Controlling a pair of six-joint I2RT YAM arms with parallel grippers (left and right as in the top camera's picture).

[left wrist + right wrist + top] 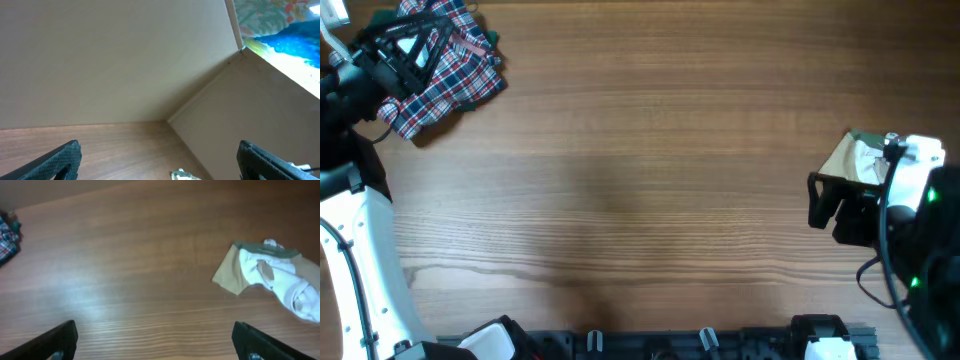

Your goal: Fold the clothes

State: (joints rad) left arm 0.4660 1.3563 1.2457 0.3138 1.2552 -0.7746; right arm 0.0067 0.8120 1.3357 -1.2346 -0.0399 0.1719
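Observation:
A red-white-blue plaid garment (455, 70) lies crumpled at the far left corner of the table. My left gripper (405, 48) hangs over its left part, open and empty. In the left wrist view the jaws (159, 155) stand wide apart, with only a pale scrap of cloth (182, 175) at the bottom edge. A beige and white garment (855, 160) lies bunched at the right edge; it also shows in the right wrist view (265, 275). My right gripper (825, 205) is just in front of it, open and empty (155, 332). The pale blue-white striped garment is out of view.
The wooden table (650, 170) is bare between the two garments. A beige wall (125, 60) and a colourful panel (280, 25) stand behind the left corner. The plaid garment shows at the left edge of the right wrist view (7, 240).

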